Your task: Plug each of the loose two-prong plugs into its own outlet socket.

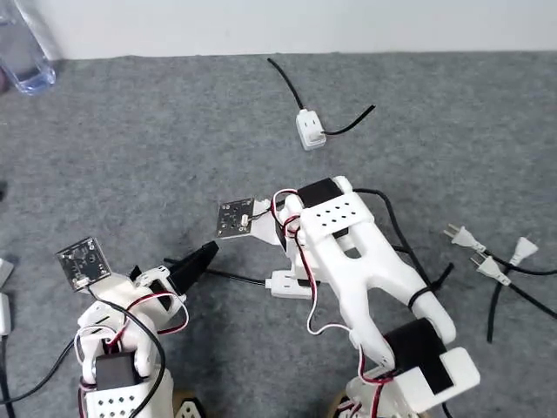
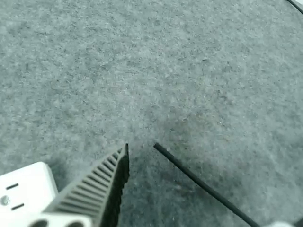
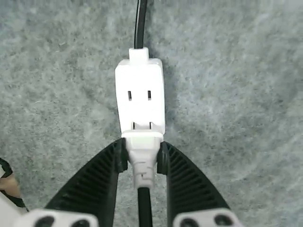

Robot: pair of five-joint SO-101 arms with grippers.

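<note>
- right gripper: fingers pinched on the white plug, gripping its body sides. Plug front is against the end of the white outlet, mid-table on the near side. Can't tell how deep the blades sit.
- left gripper: fingers spread, holding nothing, just left of that outlet.
- Handling, my read: the plug is light, hard, smooth plastic and can slip or twist in the pads. Hold the flat sides close to the blade end.
- The black cord looks springy and will likely tug the plug off-axis.
- The outlet is light too and probably slides on the grey mat unless braced.
- More loose plugs lie at the right. Second outlet sits far centre.
- No brand, label or print legible.
</note>
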